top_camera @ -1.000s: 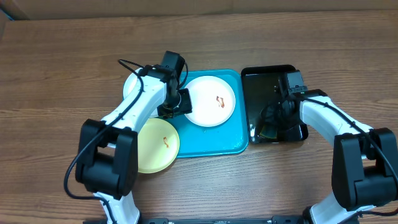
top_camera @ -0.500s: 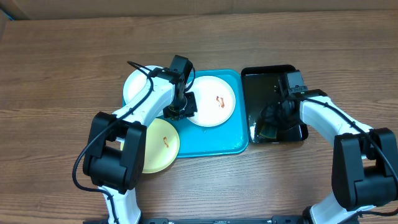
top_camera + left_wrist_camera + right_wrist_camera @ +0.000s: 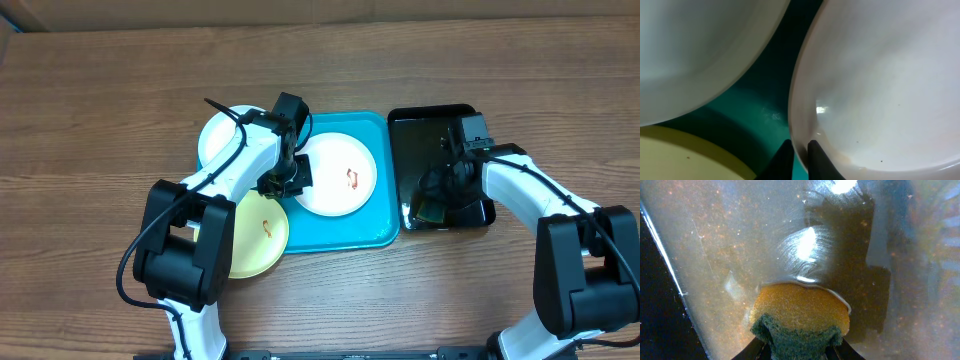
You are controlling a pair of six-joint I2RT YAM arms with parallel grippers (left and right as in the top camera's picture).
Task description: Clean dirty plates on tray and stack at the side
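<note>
A white plate (image 3: 337,174) with an orange smear lies on the turquoise tray (image 3: 375,228). My left gripper (image 3: 291,178) is shut on its left rim. In the left wrist view the black fingertips (image 3: 818,159) pinch that rim (image 3: 880,85) over the tray (image 3: 765,105). A second white plate (image 3: 222,135) sits at the tray's back left edge. A yellow-green plate (image 3: 252,235) with a smear lies at the front left, partly off the tray. My right gripper (image 3: 440,198) is shut on a yellow and green sponge (image 3: 800,317).
A glossy black tray (image 3: 430,135) stands right of the turquoise tray; it holds cloudy water (image 3: 740,240), and the sponge dips into it. The wooden table surrounds both trays.
My left gripper closed onto the white plate's rim and pulled the plate a little toward the front. The right arm has not moved.
</note>
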